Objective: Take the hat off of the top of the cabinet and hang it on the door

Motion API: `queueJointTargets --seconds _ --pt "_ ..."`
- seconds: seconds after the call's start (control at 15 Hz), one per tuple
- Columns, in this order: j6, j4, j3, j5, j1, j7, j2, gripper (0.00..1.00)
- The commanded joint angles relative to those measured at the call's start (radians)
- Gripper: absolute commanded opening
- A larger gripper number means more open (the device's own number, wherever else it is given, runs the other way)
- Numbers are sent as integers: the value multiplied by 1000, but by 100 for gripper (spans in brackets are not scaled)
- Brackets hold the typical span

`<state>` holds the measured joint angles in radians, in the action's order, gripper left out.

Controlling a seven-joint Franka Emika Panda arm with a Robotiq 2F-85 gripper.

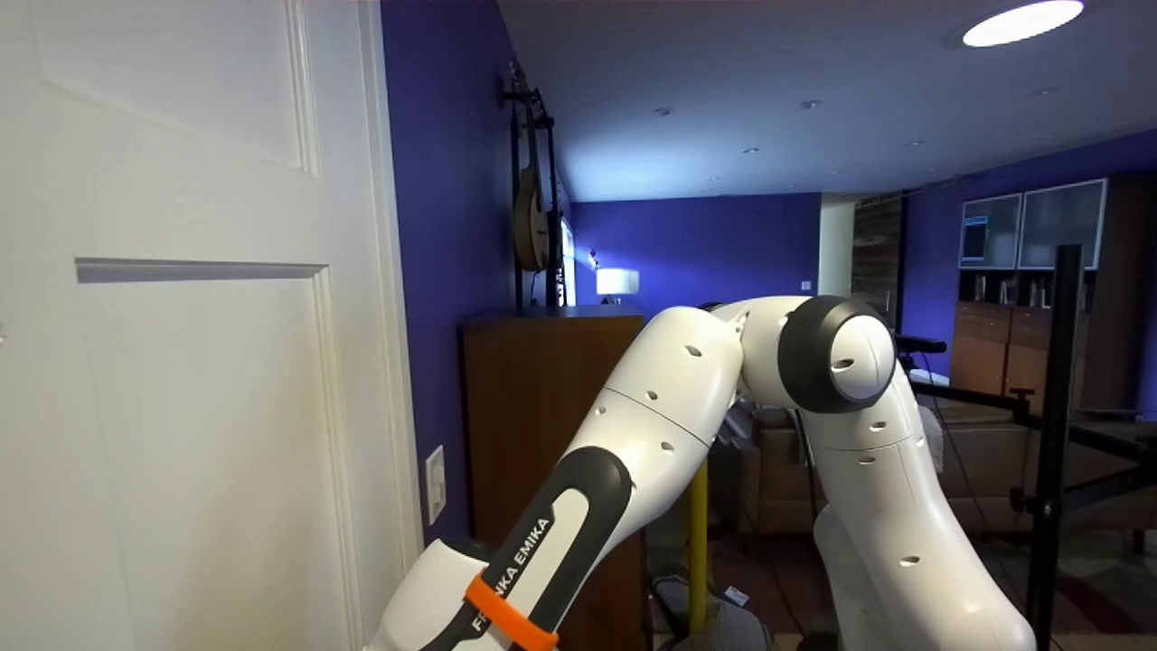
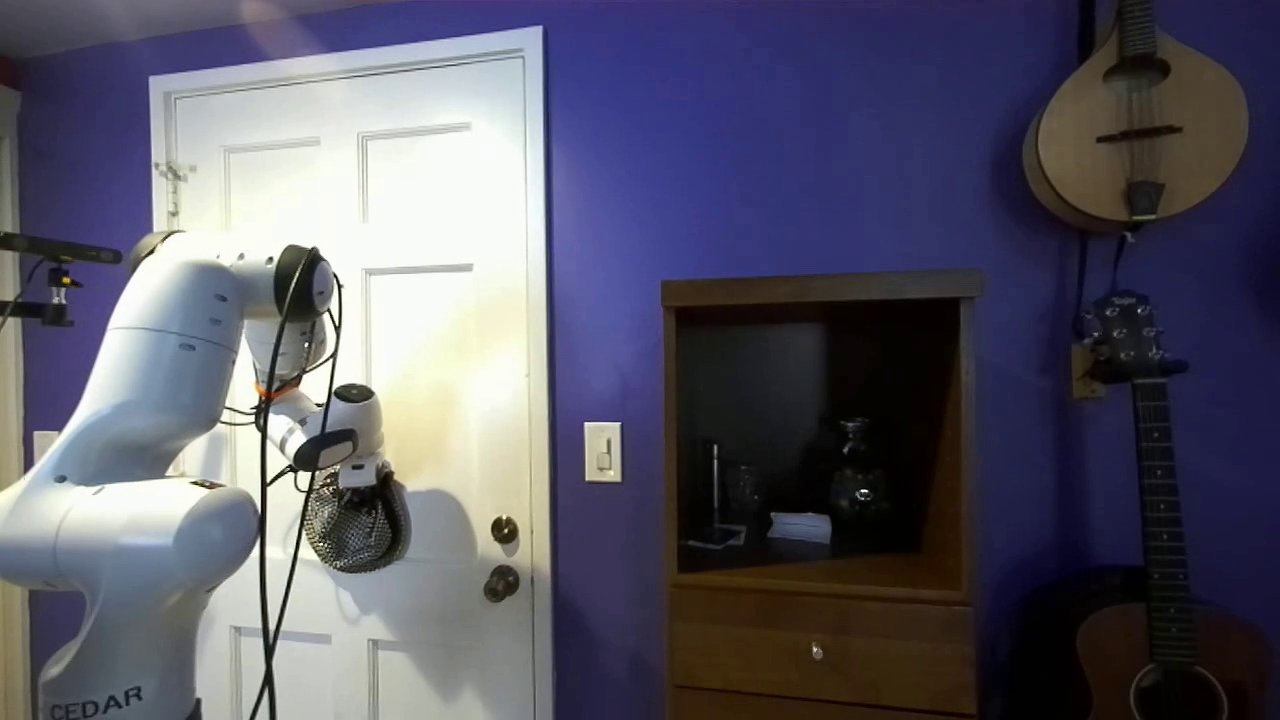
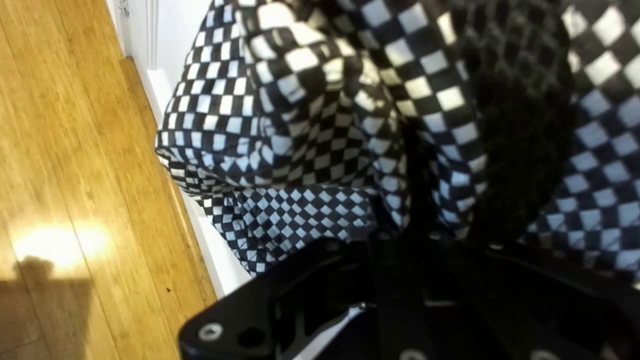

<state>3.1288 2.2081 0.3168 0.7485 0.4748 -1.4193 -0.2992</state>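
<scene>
The hat, soft and black-and-white checkered, hangs below the arm's end in front of the white panelled door in an exterior view. In the wrist view the crumpled hat fills much of the picture. My black gripper is shut on a gathered fold of it, its fingertips mostly lost in dark cloth. Whether the hat touches the door cannot be told. The brown wooden cabinet stands to the right of the door, and its flat top edge shows no hat. My gripper is out of frame where the door looms close.
A deadbolt and round knob sit near the door's right edge. Beside the frame is a light switch. Black cables hang from the arm. A mandolin and guitar are farther right. Wooden floor lies below.
</scene>
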Motion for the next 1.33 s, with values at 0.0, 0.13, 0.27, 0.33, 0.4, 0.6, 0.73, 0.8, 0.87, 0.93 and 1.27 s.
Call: queueJointTargets --seconds 0.0,0.13,0.27,0.33,0.4,0.6,0.73,0.8,0.87,0.93,1.27 --pt "23 -61 -14 -39 8 -13 -63 1" --pt "25 -70 -21 -46 14 -18 -74 1" --pt "27 -76 -22 -47 14 -18 -79 1" --pt "31 -79 -19 -46 12 -15 -80 29" --pt "31 -77 -27 -52 19 -18 -76 32" --pt "28 -74 -56 -51 50 -17 -68 49" --pt "25 -69 -67 -51 63 -18 -64 62" --pt "22 -64 -78 -54 73 -22 -62 68" --pt "22 -59 -83 -54 80 -22 -60 76" --pt "20 -51 -97 -61 93 -24 -56 82" --pt "25 0 -190 -119 176 -31 -23 100"
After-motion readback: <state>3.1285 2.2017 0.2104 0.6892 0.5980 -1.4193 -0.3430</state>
